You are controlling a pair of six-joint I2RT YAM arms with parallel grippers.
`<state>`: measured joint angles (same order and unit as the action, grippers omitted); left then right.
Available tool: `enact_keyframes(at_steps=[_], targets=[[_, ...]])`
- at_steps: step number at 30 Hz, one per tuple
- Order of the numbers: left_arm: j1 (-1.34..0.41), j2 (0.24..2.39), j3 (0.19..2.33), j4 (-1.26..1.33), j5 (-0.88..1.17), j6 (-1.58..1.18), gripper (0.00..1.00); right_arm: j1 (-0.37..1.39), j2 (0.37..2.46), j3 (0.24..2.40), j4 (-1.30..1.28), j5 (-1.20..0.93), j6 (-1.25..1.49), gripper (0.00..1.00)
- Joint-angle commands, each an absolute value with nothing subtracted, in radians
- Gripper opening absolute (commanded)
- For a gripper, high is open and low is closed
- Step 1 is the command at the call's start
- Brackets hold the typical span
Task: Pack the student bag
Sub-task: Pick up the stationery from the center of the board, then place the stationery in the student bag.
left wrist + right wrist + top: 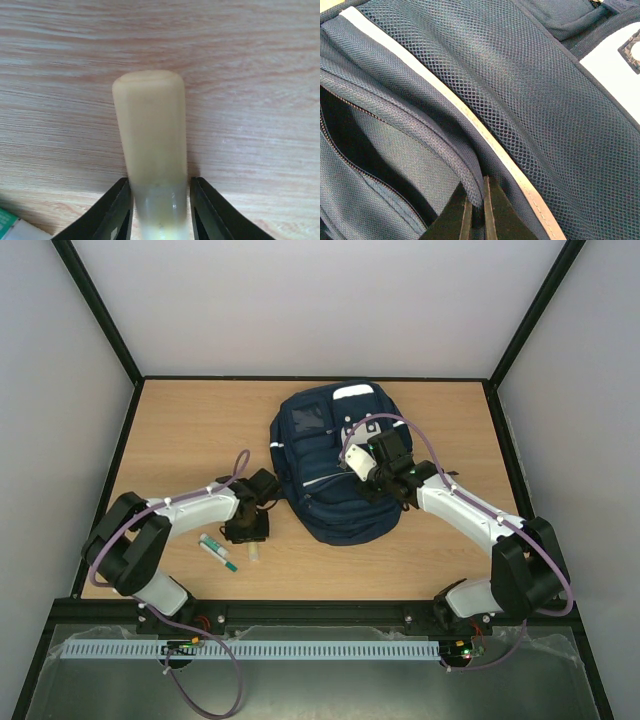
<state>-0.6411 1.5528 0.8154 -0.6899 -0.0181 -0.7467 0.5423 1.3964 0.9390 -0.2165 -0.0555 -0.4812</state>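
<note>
The student bag (312,455) lies flat on the wooden table, navy with white stripes, and one pocket gapes open (350,145). My right gripper (476,210) is shut on the corded rim of that pocket's flap (435,150), over the bag's right side (356,464). My left gripper (160,212) is down at the table left of the bag (250,538). Its fingers (117,210) flank a short cream-coloured stick (150,130) that lies on the wood. The left finger touches the stick, and a thin dark gap shows at the right one.
Two green-and-white pens (217,551) lie on the table just left of the cream stick (254,553); a green-and-white corner (11,226) shows in the left wrist view. Black frame rails border the table.
</note>
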Motion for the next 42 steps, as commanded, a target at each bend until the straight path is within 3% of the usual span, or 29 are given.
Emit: enact_keyframes(at_steps=[1, 4, 13, 17, 22, 33, 42], targets=[[-0.646, 1.583, 0.844, -0.706, -0.015, -0.734, 0.32, 0.537, 1.363, 0.927, -0.209, -0.074, -0.451, 0.01], [-0.647, 1.578, 0.854, -0.705, -0.022, -0.728, 0.23, 0.537, 1.36, 0.927, -0.211, -0.076, -0.449, 0.01], [-0.726, 1.399, 0.99, -0.789, -0.181, -0.669, 0.2, 0.537, 1.369, 1.05, -0.322, -0.155, -0.421, 0.01], [-0.786, 1.24, 1.017, -0.618, -0.205, -0.559, 0.12, 0.537, 1.387, 1.124, -0.372, -0.175, -0.416, 0.01], [-0.873, 1.14, 1.014, -0.397, -0.216, -0.389, 0.11, 0.537, 1.417, 1.231, -0.434, -0.169, -0.421, 0.01], [-1.01, 1.218, 1.074, -0.2, -0.124, -0.018, 0.15, 0.537, 1.473, 1.418, -0.527, -0.169, -0.438, 0.01], [-1.109, 1.46, 1.215, -0.254, -0.298, 0.226, 0.2, 0.536, 1.471, 1.444, -0.541, -0.205, -0.405, 0.01]])
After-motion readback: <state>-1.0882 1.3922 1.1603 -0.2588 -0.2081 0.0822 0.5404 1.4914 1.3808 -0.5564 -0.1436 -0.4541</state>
